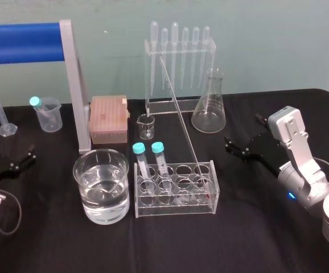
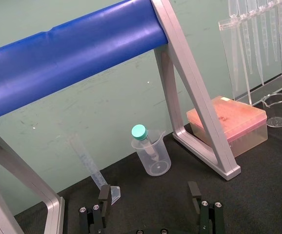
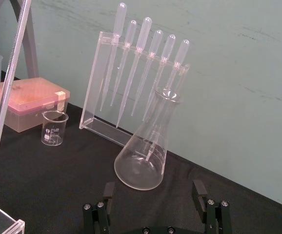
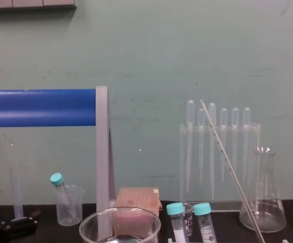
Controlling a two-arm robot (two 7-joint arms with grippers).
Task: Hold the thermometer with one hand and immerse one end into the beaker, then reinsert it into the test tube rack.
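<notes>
Head high; chest, wrists seemingly low

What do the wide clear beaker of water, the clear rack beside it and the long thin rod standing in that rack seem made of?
The wide clear beaker looks like glass: thick glossy rim, bright reflections. The clear rack looks like acrylic plastic: flat sheets with shining cut edges. The long thin thermometer rod is probably glass, clear-whitish with dark scale marks; plastic cannot be excluded.
</notes>
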